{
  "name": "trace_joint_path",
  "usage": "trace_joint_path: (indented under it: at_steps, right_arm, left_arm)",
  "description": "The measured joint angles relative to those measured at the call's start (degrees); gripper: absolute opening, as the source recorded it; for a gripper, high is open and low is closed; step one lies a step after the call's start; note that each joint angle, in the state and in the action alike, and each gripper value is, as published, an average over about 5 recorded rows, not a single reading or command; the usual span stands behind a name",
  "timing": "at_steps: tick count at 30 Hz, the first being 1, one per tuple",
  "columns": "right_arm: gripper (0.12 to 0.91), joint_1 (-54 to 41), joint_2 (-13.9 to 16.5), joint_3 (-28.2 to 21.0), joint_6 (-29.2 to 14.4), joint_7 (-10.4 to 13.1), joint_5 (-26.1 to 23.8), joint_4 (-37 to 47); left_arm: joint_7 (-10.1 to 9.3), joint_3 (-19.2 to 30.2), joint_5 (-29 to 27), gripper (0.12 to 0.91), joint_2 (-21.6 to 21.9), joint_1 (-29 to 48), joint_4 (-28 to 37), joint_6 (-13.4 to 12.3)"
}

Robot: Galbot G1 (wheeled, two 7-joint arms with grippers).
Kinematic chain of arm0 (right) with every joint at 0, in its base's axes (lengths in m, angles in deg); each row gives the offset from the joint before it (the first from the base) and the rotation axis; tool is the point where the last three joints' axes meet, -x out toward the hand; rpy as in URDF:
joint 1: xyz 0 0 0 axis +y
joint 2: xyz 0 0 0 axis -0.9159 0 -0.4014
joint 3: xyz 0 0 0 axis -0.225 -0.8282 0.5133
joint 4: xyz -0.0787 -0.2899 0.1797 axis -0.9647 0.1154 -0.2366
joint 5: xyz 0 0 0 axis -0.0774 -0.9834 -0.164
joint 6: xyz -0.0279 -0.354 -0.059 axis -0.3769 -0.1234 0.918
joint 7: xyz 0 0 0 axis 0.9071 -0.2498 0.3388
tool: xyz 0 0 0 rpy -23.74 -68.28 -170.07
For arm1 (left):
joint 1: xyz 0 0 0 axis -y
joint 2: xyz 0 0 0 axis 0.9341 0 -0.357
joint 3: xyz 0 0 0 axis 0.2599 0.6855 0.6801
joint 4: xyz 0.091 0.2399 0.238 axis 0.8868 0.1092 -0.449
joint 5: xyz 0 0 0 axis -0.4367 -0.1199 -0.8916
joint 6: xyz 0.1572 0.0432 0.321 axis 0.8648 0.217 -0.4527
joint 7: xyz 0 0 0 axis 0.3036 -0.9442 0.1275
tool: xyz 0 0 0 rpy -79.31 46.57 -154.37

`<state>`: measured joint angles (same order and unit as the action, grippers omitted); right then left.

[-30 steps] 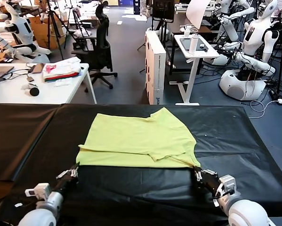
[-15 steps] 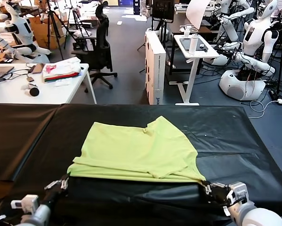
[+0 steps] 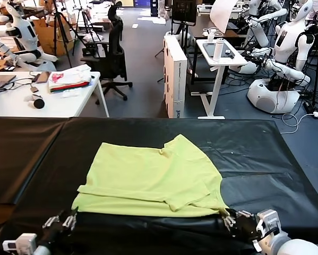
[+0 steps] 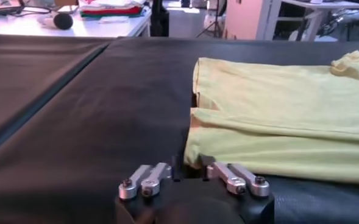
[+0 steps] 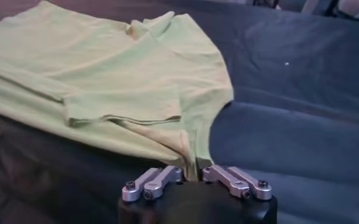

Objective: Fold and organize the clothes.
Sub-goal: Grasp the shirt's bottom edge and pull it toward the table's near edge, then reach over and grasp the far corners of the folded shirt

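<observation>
A black office chair (image 3: 112,50) stands centre-left on grey floor (image 3: 143,64), a white desk (image 3: 52,101) at left, a white standing table (image 3: 218,64) right.

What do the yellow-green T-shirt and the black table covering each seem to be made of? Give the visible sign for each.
T-shirt: seemingly soft, matte knit cloth, perhaps cotton; it drapes limply and folds into soft creases, just released at its near corners by the left gripper and right gripper.
Table covering: seemingly thin plastic or coated sheet, faintly glossy; it shows shallow wrinkles and dull highlights.
</observation>
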<state>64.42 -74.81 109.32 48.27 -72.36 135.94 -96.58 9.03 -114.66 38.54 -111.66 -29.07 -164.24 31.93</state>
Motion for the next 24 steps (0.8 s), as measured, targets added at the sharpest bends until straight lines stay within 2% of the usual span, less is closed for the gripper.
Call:
trace_joint_path:
  at_steps: [2, 6, 10, 14, 19, 24]
  right_arm:
    - [0.906, -1.0, -0.2, 0.5, -0.3, 0.3, 1.3, 0.1]
    - [0.907, -4.8, -0.8, 0.4, -0.8, 0.4, 2.5, 1.5]
    - [0.907, -12.3, -1.8, -2.3, -0.7, 0.2, 2.5, 5.8]
    - [0.907, -22.2, -2.8, -7.3, -0.5, 0.0, 3.1, 12.5]
    - [0.907, -35.2, -4.4, -15.1, -0.2, 0.0, 2.8, 21.1]
    - [0.907, -46.8, -7.5, -22.7, 0.1, 0.0, 0.9, 29.8]
  left_arm:
    - [-0.5, -0.8, 1.0, 0.888, 0.0, 0.2, -1.0, 1.1]
    - [-2.47, -2.8, 4.9, 0.905, 0.4, 1.8, -2.6, 3.8]
    - [-4.76, -3.4, 9.2, 0.907, 1.3, 6.3, -2.8, 7.1]
    - [-5.0, -1.6, 14.0, 0.907, 3.1, 14.0, -1.0, 9.7]
    - [-4.9, 2.2, 19.5, 0.907, 5.7, 24.0, 3.7, 11.0]
    - [-4.91, 6.6, 18.9, 0.907, 8.0, 33.2, 10.4, 11.2]
